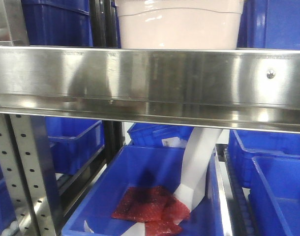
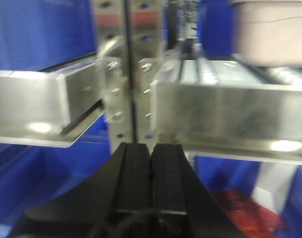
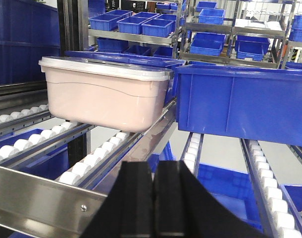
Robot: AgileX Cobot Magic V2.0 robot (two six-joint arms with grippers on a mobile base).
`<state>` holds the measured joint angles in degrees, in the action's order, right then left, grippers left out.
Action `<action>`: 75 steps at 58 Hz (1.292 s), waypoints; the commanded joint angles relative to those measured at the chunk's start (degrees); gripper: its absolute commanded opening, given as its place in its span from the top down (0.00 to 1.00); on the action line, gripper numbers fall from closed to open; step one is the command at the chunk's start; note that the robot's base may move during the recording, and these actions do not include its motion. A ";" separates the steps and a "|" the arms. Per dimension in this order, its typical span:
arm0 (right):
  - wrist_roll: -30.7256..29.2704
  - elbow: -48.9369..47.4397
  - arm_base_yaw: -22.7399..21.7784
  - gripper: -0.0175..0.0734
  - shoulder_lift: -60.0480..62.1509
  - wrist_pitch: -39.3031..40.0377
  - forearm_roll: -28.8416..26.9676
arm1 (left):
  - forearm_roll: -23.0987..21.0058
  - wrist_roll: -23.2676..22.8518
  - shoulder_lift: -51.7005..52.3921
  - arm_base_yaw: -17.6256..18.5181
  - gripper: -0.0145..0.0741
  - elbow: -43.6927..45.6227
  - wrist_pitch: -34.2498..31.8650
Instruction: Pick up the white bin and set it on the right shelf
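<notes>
The white bin (image 1: 178, 23), a pale pinkish tub with a white lid, sits on the roller tracks of the steel shelf (image 1: 150, 81) behind its broad shiny front rail. It also shows in the right wrist view (image 3: 104, 94), tilted a little on the rollers, and blurred at the top right of the left wrist view (image 2: 272, 34). My left gripper (image 2: 151, 153) is shut and empty, in front of a perforated upright (image 2: 126, 74). My right gripper (image 3: 155, 171) is shut and empty, just before the front rail (image 3: 47, 198), below and right of the bin.
A blue open bin (image 3: 242, 101) stands right beside the white bin on the same level. Below the shelf, a blue bin (image 1: 155, 196) holds red packets (image 1: 150, 209) and a white strip. More blue bins fill the racks behind (image 3: 133, 22). A perforated upright (image 1: 29, 172) stands at left.
</notes>
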<state>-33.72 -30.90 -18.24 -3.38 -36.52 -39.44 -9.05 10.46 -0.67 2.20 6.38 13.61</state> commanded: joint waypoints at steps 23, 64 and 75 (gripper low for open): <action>-0.51 -1.34 0.06 0.73 -0.99 4.00 -1.60 | -1.53 -0.58 1.88 -1.20 0.98 -8.48 -15.03; -0.51 -1.34 0.06 0.73 -0.99 4.05 -1.60 | -1.53 -0.58 1.88 -1.20 0.98 -8.48 -14.93; 0.97 -0.15 0.34 0.73 -1.93 8.06 -0.67 | -1.53 -0.58 1.88 -1.20 0.98 -8.48 -14.93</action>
<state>-33.58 -30.29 -18.24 -3.38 -35.09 -39.44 -10.04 9.98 0.59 1.18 -1.69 4.02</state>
